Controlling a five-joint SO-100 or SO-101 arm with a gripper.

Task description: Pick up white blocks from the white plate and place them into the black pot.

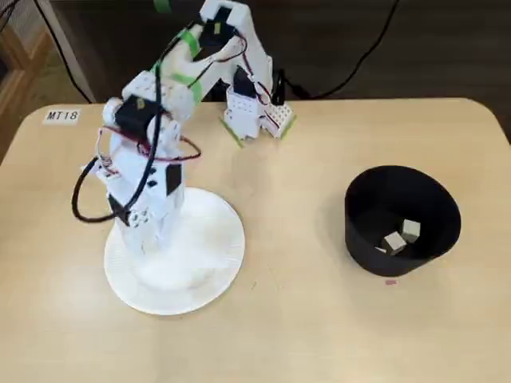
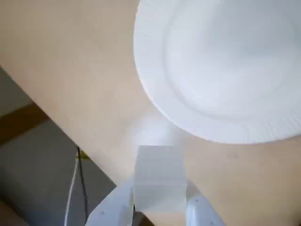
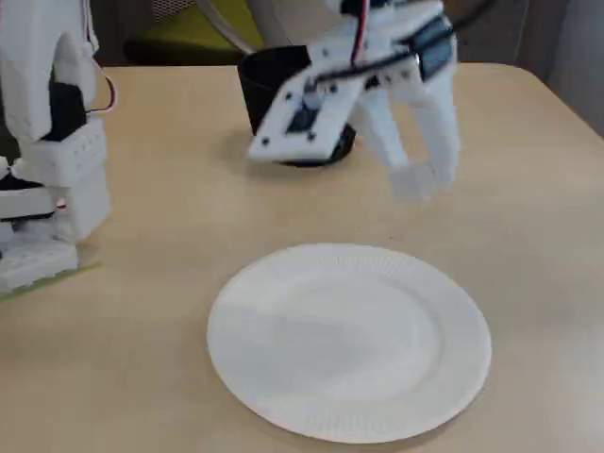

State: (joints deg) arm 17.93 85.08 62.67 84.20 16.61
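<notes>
My gripper (image 2: 160,193) is shut on a white block (image 2: 159,176), which fills the bottom of the wrist view between the two white fingers. In a fixed view the gripper (image 3: 423,184) hangs above the table just beyond the white plate (image 3: 349,340), with the block (image 3: 411,184) at its tips. The plate (image 2: 216,61) shows a bare surface. From above, the arm covers the left part of the plate (image 1: 207,263) and hides the gripper's tips. The black pot (image 1: 359,231) stands at the right with two white blocks (image 1: 394,242) (image 1: 411,230) inside. The pot (image 3: 269,85) also shows behind the arm.
The arm's base (image 1: 255,116) (image 3: 47,189) stands at the table's back edge in the view from above. A label reading MT18 (image 1: 62,116) sits at the far left corner. A small pink mark (image 1: 390,281) lies just in front of the pot.
</notes>
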